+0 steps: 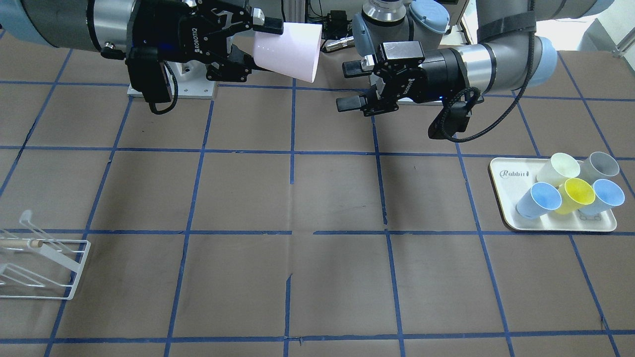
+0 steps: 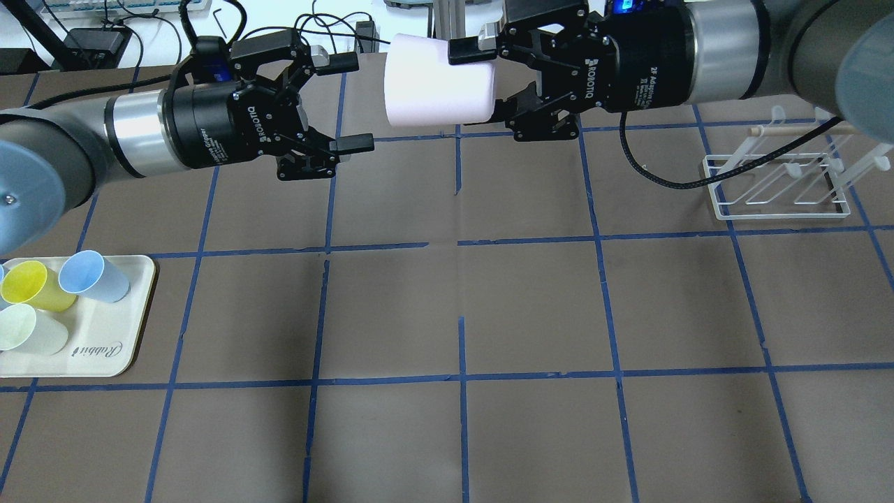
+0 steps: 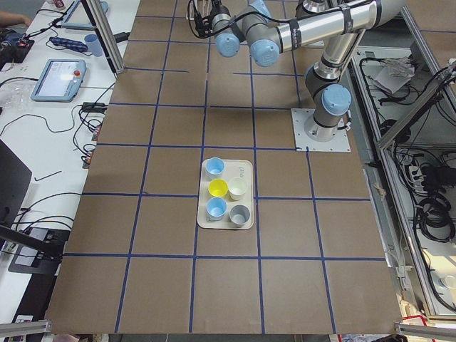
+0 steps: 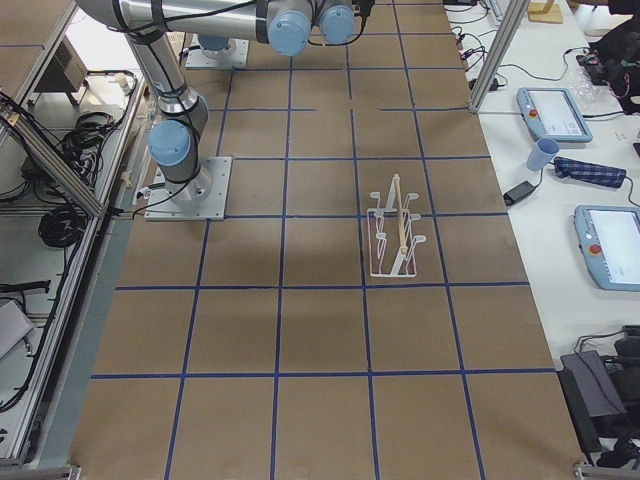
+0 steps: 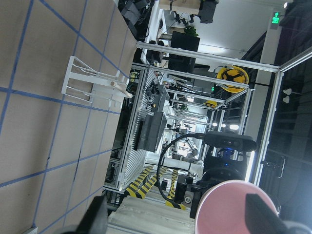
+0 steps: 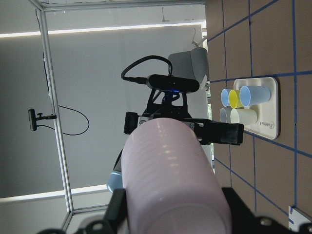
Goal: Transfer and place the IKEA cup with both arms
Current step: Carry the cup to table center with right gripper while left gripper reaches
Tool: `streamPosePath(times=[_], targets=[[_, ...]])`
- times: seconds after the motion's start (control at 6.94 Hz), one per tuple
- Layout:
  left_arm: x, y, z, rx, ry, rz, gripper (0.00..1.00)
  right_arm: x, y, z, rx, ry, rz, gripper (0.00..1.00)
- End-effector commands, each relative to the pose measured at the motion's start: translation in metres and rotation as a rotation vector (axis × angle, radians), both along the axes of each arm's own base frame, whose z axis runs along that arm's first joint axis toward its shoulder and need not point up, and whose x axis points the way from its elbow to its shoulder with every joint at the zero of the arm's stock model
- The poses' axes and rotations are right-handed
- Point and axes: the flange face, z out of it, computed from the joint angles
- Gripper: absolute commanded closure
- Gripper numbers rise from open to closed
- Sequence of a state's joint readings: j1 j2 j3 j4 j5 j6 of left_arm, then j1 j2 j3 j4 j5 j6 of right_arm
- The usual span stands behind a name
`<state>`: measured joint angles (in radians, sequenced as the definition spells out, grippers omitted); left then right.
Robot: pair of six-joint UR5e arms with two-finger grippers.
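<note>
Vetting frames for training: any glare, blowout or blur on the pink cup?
Exterior front-facing: the IKEA cup is washed out to near white, with small specular dots. Overhead exterior: pale but evenly lit, no hotspot. Left wrist: bright backlight, the cup rim reads darker pink, and the near fingers are blurred. Right wrist: the cup fills the foreground, slightly soft, while the tray is sharp.

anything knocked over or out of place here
Nothing stands out. The right gripper holds the pale pink plastic tumbler sideways in the air, facing the open left gripper. The five other cups stand upright on the cream tray.
</note>
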<state>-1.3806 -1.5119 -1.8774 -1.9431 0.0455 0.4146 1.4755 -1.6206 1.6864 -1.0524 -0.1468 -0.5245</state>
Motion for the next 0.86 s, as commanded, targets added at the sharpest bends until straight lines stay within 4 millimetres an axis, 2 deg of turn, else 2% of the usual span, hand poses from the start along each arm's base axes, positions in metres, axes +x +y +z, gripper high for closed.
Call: streamPosePath(times=[0.0,0.58,0.72], targets=[[-0.035,0.009,-0.001,-0.040,0.022,-0.058,0.00,0.000,0.000,0.000,-0.003,-0.002,-0.001,0.54],[-0.042,0.023,0.002,-0.037,0.018,-0.073,0.00,0.000,0.000,0.000,-0.003,-0.003,-0.002,0.54],[-0.043,0.025,0.000,-0.039,0.017,-0.075,0.08,0.000,0.000,-0.001,-0.003,-0.001,0.000,0.53]])
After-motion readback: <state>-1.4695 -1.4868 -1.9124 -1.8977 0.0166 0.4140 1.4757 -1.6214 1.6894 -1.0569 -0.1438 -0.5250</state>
